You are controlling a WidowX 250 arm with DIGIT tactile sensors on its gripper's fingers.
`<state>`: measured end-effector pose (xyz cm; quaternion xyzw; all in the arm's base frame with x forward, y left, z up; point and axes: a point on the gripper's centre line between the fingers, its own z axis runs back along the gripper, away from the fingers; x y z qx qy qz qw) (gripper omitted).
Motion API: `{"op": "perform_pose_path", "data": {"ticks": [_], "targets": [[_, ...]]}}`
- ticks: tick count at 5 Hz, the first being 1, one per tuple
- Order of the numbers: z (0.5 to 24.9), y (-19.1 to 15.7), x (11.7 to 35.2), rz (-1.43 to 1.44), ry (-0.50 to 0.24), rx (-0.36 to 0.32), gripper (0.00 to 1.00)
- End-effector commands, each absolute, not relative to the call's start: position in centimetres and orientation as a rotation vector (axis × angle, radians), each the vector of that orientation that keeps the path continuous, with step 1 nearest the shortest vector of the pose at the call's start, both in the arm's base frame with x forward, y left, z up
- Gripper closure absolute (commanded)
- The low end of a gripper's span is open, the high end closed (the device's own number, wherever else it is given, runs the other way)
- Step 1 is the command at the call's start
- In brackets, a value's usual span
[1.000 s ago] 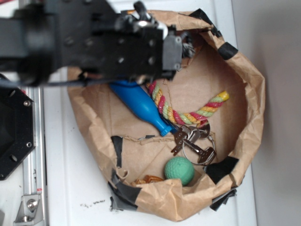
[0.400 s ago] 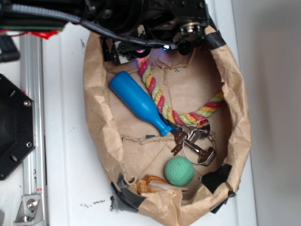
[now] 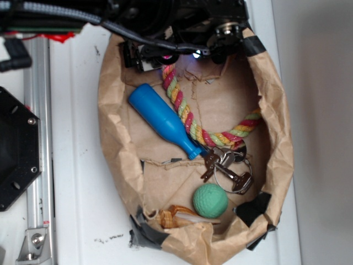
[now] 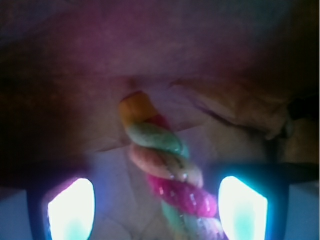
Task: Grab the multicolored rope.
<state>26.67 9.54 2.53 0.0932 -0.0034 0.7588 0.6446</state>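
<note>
Brown paper bag [image 3: 113,127], rolled-down rim patched with black tape [image 3: 255,201], sits open on the white table [image 3: 77,221]. Everything is inside the bag.

Multicolored rope [image 3: 190,124] lies on the bag floor, curving from 12 o'clock under the arm down to centre, then bending out toward 3 o'clock, that end resting near the bag wall. Blue bottle [image 3: 162,121] lies just beside the rope on its 9 o'clock side, tilted, neck pointing to centre; looks touching or nearly touching the rope. Key bunch [image 3: 229,168] sits at the bottle's neck, just under the rope's bend, toward 5 o'clock. Green ball [image 3: 210,200] is at 6 o'clock, near the keys but apart. Small orange-brown item [image 3: 176,215] is tucked against the rim at 7 o'clock, too folded in to identify.

Gripper [image 4: 157,207] is at the bag's 12 o'clock edge, over the rope's upper end. In the wrist view the fingers [image 4: 70,210] are spread, one either side of the rope [image 4: 162,167], clear gap on the left only, the rope's lower part reaching the right finger, not gripping. Rope runs up between them toward the paper wall. Exterior view hides the fingertips behind the black arm [image 3: 165,16].
</note>
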Motion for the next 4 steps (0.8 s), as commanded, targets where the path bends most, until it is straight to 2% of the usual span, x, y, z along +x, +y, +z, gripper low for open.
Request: {"op": "perform_pose_path", "data": {"ticks": [1, 2, 4], "targets": [[3.2, 8.9, 26.0, 1.595, -0.025, 0.1, 1.0], [3.3, 8.3, 26.1, 1.516, -0.038, 0.076, 1.0], [2.7, 5.3, 26.7, 1.273, 0.025, -0.119, 1.0]]}}
